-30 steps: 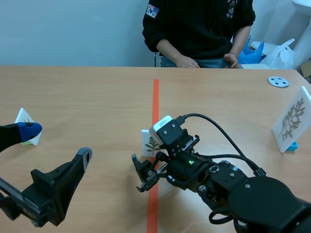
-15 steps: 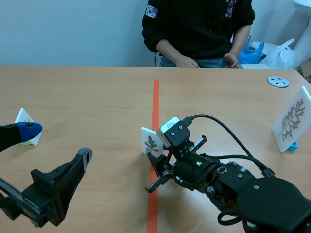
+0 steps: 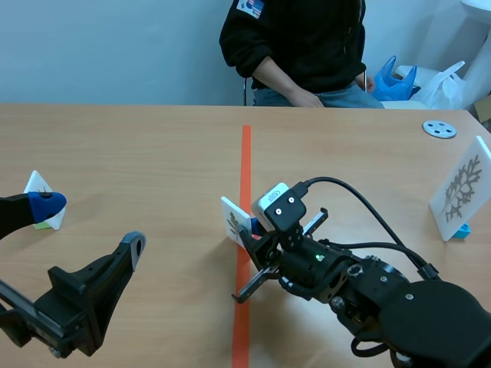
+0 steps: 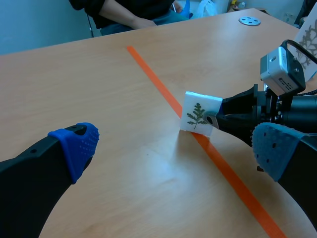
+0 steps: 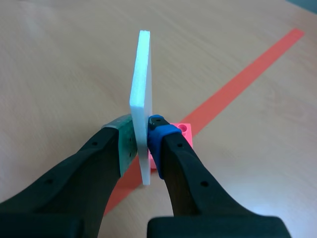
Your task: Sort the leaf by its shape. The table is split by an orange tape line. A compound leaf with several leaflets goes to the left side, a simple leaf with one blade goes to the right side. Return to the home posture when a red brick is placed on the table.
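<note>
A white card [image 3: 232, 222] printed with a green compound leaf of several leaflets stands upright on the orange tape line [image 3: 245, 153]. A pink brick base [image 5: 181, 130] holds it up. My right gripper [image 3: 247, 234] is shut on the card's lower edge, one pad on each face, as the right wrist view shows around the card [image 5: 142, 99]. In the left wrist view the card [image 4: 199, 113] shows its leaf side, with the right gripper [image 4: 218, 120] behind it. My left gripper [image 3: 88, 225] stands open low at the left, nothing between its fingers, well short of the card.
A tall white card with a pale branching leaf [image 3: 460, 188] stands on a blue base at the right edge. A small white card [image 3: 40, 192] sits at the far left behind my left finger. A grey disc [image 3: 439, 129] lies far right. A person [image 3: 307, 46] sits across the table.
My right gripper's fingers have closed onto the leaf card, which has turned slightly. The person has drawn their hands back from the table edge. The left arm has not moved.
</note>
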Robot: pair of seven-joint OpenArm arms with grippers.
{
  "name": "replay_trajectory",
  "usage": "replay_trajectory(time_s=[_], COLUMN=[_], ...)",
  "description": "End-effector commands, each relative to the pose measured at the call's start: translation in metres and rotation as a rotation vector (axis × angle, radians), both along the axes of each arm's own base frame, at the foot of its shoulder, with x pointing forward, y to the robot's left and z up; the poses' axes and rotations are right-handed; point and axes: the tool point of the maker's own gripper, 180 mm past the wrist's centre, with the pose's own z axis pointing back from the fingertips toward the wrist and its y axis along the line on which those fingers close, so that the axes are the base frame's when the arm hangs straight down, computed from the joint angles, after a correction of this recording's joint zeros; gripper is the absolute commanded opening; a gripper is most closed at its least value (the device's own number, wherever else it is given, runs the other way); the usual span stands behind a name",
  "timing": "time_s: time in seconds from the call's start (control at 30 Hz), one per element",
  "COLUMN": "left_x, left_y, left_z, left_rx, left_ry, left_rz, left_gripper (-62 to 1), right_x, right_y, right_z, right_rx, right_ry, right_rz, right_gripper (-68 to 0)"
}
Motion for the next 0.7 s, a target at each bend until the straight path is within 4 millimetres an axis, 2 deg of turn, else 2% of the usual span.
replay_trajectory(time_s=[0.0,0.13,0.33,0.67], left_x=[0.002,0.002,0.002,0.002], left_y=[0.0,0.0,0.0,0.0], left_z=[0.006,0.006,0.006,0.008], left_rx=[-0.012,-0.012,-0.012,-0.015], left_ry=[-0.023,-0.023,-0.023,-0.029], left_rz=[0.0,0.0,0.0,0.0], left_gripper=[1.4,1.4,1.4,1.4], right_x=[0.009,0.016,0.018,-0.002], right_y=[-0.003,-0.022,-0.064,-0.14], right_z=[0.019,0.028,0.05,0.069], right_rx=[0.025,0.017,-0.004,0.074], right_ry=[-0.06,-0.103,-0.17,-0.126], right_rz=[0.0,-0.022,-0.088,-0.242], right_gripper=[-66.0,-66.0,-66.0,-66.0])
